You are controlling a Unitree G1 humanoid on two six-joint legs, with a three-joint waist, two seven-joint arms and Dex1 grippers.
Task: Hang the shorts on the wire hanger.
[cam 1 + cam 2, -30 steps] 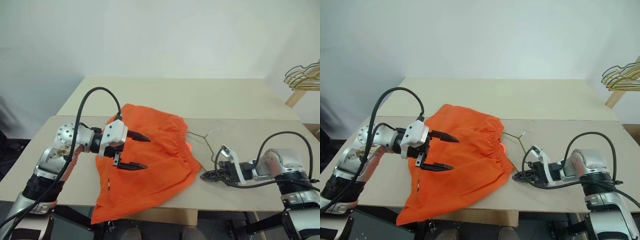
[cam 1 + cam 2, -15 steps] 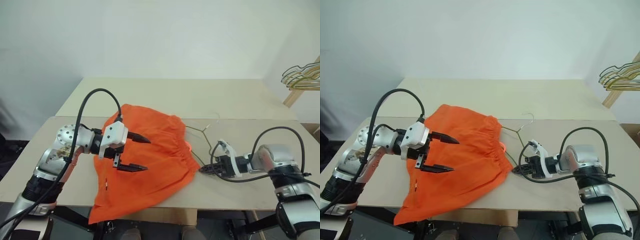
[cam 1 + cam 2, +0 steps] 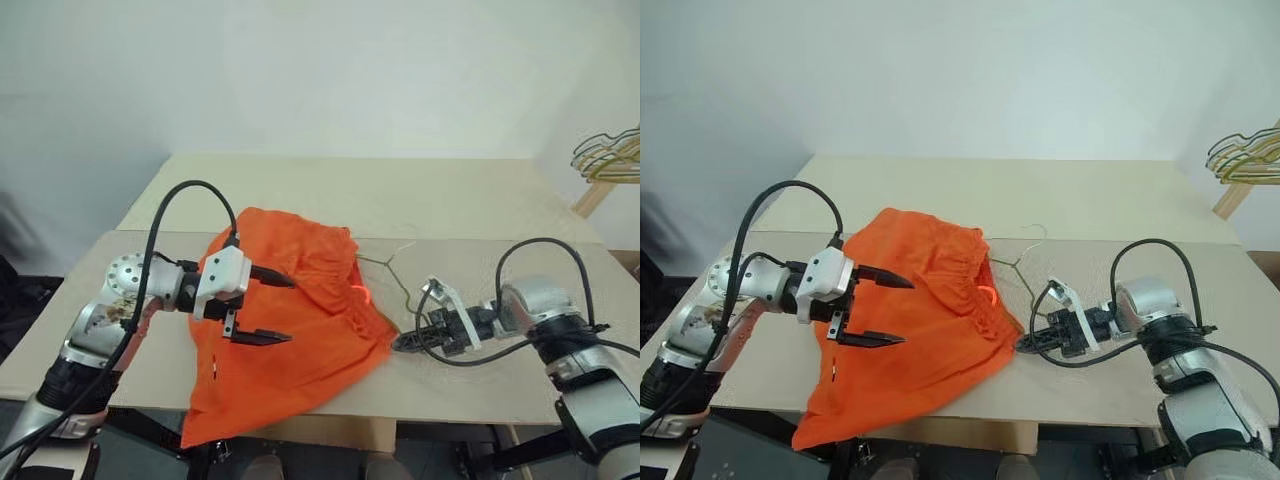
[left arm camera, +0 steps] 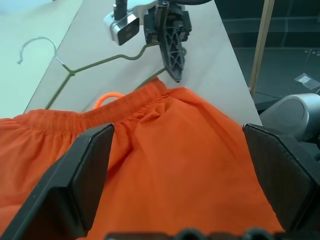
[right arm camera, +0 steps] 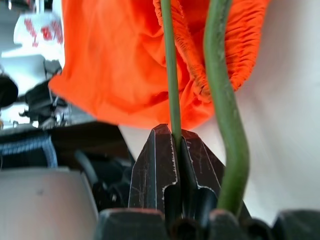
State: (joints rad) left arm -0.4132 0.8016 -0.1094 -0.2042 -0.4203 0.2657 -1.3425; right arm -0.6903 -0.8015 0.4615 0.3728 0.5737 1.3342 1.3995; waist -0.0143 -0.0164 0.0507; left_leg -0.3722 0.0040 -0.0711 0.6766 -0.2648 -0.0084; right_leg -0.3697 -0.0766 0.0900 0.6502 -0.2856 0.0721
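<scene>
Plainly, the right gripper [image 3: 1024, 345] has its two black fingers pressed together on the thin olive-grey wire hanger [image 4: 95, 63], pinching the wire right beside the waistband of the bright orange fabric shorts [image 3: 300, 330]. Those shorts lie spread on the beige table [image 3: 400, 200], one edge drooping over its near side. Above them the left gripper [image 3: 278, 308] hovers with fingers spread wide, holding nothing.

- My two head views looked forward and down, sharing the whole table [image 3: 470, 200].
- My wrist cameras sat close, both facing the shorts [image 4: 165, 165].
</scene>
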